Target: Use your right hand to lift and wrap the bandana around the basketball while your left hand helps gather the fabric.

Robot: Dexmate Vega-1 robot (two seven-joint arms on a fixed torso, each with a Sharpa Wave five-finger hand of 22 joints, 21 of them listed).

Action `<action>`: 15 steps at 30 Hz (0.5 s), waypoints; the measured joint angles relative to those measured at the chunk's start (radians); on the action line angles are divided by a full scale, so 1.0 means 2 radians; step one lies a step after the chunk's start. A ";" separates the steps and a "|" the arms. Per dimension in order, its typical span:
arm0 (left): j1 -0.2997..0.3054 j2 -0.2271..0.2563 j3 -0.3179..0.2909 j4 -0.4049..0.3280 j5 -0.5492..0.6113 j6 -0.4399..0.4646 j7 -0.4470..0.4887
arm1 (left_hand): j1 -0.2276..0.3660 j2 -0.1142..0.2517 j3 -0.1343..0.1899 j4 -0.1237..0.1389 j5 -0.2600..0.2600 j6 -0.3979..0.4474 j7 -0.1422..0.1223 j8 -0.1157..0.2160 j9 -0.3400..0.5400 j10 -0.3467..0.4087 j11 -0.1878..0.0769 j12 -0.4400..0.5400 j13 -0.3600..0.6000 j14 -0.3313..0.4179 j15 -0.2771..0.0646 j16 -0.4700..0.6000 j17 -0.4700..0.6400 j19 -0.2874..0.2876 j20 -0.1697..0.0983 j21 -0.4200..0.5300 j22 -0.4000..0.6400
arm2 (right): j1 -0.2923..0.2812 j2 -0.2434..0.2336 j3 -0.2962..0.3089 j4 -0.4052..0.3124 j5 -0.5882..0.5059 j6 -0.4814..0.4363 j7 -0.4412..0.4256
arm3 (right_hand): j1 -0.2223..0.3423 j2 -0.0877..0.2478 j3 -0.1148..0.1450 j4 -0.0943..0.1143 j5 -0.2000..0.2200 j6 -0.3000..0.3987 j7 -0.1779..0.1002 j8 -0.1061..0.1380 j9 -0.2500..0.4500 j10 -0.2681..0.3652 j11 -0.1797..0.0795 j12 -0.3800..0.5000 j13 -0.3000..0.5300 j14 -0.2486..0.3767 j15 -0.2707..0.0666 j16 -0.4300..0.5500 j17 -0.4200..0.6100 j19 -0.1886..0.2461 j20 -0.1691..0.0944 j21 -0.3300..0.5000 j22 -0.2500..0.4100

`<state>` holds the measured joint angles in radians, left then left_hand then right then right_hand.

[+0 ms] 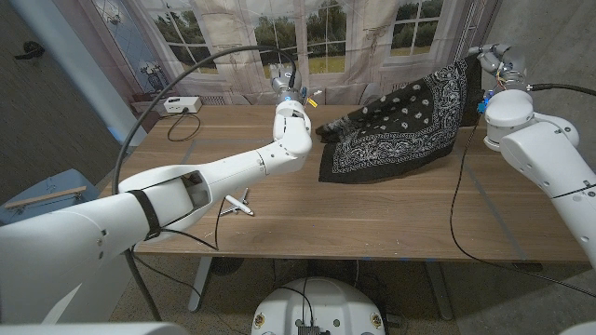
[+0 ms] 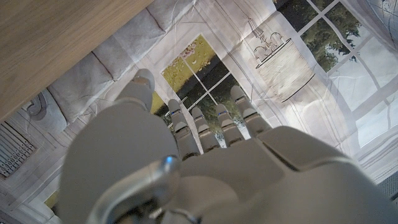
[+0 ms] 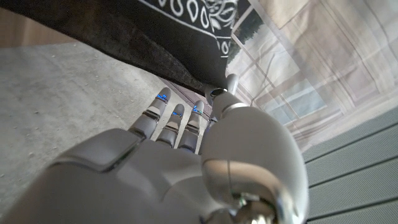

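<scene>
Bandana [image 1: 400, 126] on the right half of the wooden table [image 1: 372, 209], one corner raised up and to the right into the right hand [image 1: 492, 63] above the table's far right edge; its lower part spreads on the tabletop. Left hand [image 1: 291, 91] over the far middle of the table, just left of the bandana. Small toy airplane [image 1: 239, 205] on the near left. Box [image 1: 180, 105] with cable at the far left corner.
</scene>
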<state>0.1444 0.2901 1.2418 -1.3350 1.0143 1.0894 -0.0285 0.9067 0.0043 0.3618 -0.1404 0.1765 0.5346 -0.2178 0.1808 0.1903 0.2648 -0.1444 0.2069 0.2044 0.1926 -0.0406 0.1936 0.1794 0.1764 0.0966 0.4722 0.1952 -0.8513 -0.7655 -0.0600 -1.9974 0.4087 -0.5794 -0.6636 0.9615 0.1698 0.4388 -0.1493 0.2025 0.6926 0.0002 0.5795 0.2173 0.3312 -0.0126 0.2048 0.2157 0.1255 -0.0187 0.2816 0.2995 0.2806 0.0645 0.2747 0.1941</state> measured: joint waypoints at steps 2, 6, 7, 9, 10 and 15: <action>-0.002 0.001 0.003 0.000 0.000 0.001 -0.003 | -0.001 -0.001 -0.001 0.001 0.000 -0.006 0.001 -0.002 0.000 -0.002 -0.002 0.000 0.000 -0.003 0.003 0.000 0.000 0.000 0.000 0.000 0.000 | 0.011 -0.004 -0.007 0.002 0.000 -0.017 0.000 | -0.005 0.003 -0.007 0.007 -0.010 -0.055 0.002 -0.040 -0.011 -0.023 0.009 -0.003 -0.001 -0.009 0.009 0.000 0.002 -0.003 0.003 0.000 0.000; -0.003 0.001 0.005 -0.001 0.002 0.003 -0.004 | -0.005 0.001 -0.003 0.003 0.000 -0.010 -0.001 -0.002 0.000 -0.004 0.001 0.000 0.000 -0.003 0.003 0.000 0.002 0.000 0.000 0.000 0.000 | 0.031 -0.015 -0.016 0.005 0.003 -0.041 0.003 | -0.029 -0.001 -0.022 0.019 -0.011 -0.156 0.002 -0.117 -0.020 -0.072 0.027 -0.006 -0.001 -0.024 0.024 -0.003 0.008 -0.019 0.006 0.000 0.002; -0.004 0.003 0.008 -0.005 0.003 0.003 -0.004 | -0.005 0.001 -0.003 0.003 0.000 -0.010 -0.001 -0.002 0.000 -0.004 0.001 0.000 0.000 -0.003 0.003 0.000 0.002 0.000 0.000 0.000 0.000 | 0.036 -0.018 -0.019 0.006 0.012 -0.082 0.016 | -0.035 0.000 -0.026 0.021 -0.011 -0.177 0.001 -0.132 -0.020 -0.082 0.031 -0.006 -0.001 -0.027 0.026 -0.004 0.009 -0.022 0.007 -0.002 0.002; -0.004 0.004 0.009 -0.007 0.005 0.003 -0.004 | -0.005 0.001 -0.003 0.003 0.000 -0.010 -0.001 -0.002 0.000 -0.004 0.001 0.000 0.000 -0.003 0.003 0.000 0.002 -0.001 0.001 0.000 0.000 | 0.042 -0.023 -0.023 0.007 0.020 -0.106 0.026 | -0.044 -0.002 -0.033 0.024 -0.011 -0.219 0.002 -0.162 -0.020 -0.104 0.034 -0.008 -0.002 -0.034 0.028 -0.004 0.011 -0.027 0.008 -0.003 0.002; -0.004 0.004 0.009 -0.008 0.005 0.003 -0.004 | -0.005 0.001 -0.003 0.003 0.000 -0.010 -0.001 -0.002 0.000 -0.004 0.001 0.000 0.000 -0.003 0.003 0.000 0.002 -0.002 0.002 0.000 0.000 | 0.043 -0.024 -0.024 0.007 0.020 -0.106 0.026 | -0.049 -0.003 -0.036 0.025 -0.011 -0.240 0.002 -0.174 -0.020 -0.113 0.035 -0.008 -0.003 -0.037 0.029 -0.006 0.012 -0.031 0.009 -0.003 0.002; -0.004 0.006 0.011 -0.014 0.009 0.004 -0.004 | -0.010 0.001 -0.005 0.005 0.000 -0.010 -0.001 -0.002 0.000 -0.004 0.001 0.000 0.000 -0.003 0.003 0.000 0.002 -0.003 0.003 0.000 0.000 | 0.054 -0.037 -0.032 0.007 0.029 -0.134 0.043 | -0.071 -0.012 -0.052 0.034 -0.013 -0.283 -0.002 -0.197 -0.019 -0.138 0.041 -0.008 -0.003 -0.050 0.034 -0.010 0.014 -0.043 0.013 -0.007 0.002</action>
<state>0.1366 0.3014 1.2639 -1.3622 1.0328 1.0968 -0.0366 0.8871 0.0058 0.3510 -0.1296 0.1766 0.5155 -0.2194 0.1768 0.1904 0.2559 -0.1428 0.2070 0.2045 0.1876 -0.0356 0.1936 0.1841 0.1711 0.1018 0.4722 0.1953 -0.7432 -0.8388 -0.1246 -1.9831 0.4664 -0.8472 -0.5778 0.8188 0.1454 0.3350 -0.0815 0.1773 0.1266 -0.0032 0.1850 0.1795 0.0543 0.0687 0.1883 0.2089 0.0249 0.0486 0.2620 0.3275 0.1939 0.0910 0.2617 0.1980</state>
